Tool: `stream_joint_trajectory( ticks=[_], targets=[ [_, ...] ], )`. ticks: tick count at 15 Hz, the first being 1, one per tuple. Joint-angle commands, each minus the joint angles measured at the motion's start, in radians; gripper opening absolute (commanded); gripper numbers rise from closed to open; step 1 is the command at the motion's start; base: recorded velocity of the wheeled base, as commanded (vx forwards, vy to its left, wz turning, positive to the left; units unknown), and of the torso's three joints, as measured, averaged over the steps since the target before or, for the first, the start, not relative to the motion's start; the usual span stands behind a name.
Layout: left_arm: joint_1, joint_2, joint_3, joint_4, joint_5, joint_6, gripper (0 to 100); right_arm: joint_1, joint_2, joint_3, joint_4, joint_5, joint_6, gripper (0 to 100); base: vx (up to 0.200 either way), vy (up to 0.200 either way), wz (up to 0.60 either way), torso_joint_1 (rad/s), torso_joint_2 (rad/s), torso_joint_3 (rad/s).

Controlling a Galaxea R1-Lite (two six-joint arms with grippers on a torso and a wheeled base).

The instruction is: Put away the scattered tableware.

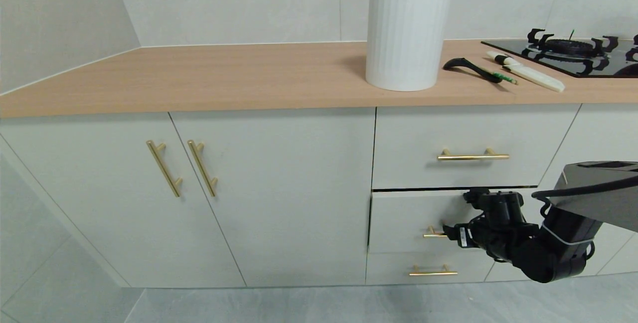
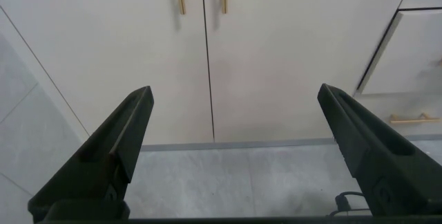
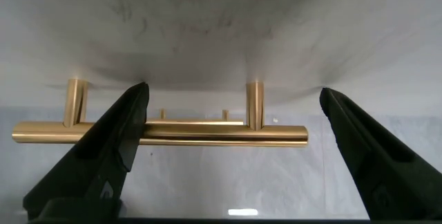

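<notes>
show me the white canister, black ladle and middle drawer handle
white canister [image 1: 406, 29], head view, ribbed side
black ladle [image 1: 473, 70], head view, its handle
middle drawer handle [image 3: 207, 135], right wrist view, bar's middle

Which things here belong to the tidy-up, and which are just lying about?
Job:
black plastic ladle
long white utensil
middle white drawer, slightly ajar
its brass bar handle

Lying about:
tall white ribbed cylinder
black gas hob

Nothing legible — the white label [image 1: 463, 236] on the right claw [image 1: 447, 232] is too small to read.
</notes>
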Motion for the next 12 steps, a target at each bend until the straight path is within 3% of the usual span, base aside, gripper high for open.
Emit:
stream_joint_trajectory(
  ticks=[1, 4, 6, 8, 12],
  targets=[
    [0.000, 0.001, 0.000, 0.000, -0.001, 0.000, 100, 0.000, -0.092, 0.034, 0.047, 0.005, -0.001, 100, 0.000, 0.000, 0.00, 0.000, 0.00, 0.000],
    [0.000, 0.001, 0.000, 0.000, -0.001, 0.000, 100, 0.011, -0.308, 0.046, 0.302, 0.036, -0.004, 100, 0.000, 0.000, 0.00, 0.000, 0.00, 0.000],
    [0.000, 0.001, 0.000, 0.000, -0.001, 0.000, 100, 0.024, -0.437, 0.048, 0.390, 0.053, -0.004, 100, 0.000, 0.000, 0.00, 0.000, 0.00, 0.000],
    [0.000, 0.001, 0.000, 0.000, -0.001, 0.000, 100, 0.050, -0.566, 0.046, 0.437, 0.051, 0.001, 100, 0.000, 0.000, 0.00, 0.000, 0.00, 0.000],
    [0.000, 0.001, 0.000, 0.000, 0.001, 0.000, 100, 0.082, -0.584, 0.048, 0.391, 0.045, 0.027, 100, 0.000, 0.000, 0.00, 0.000, 0.00, 0.000]
  ],
)
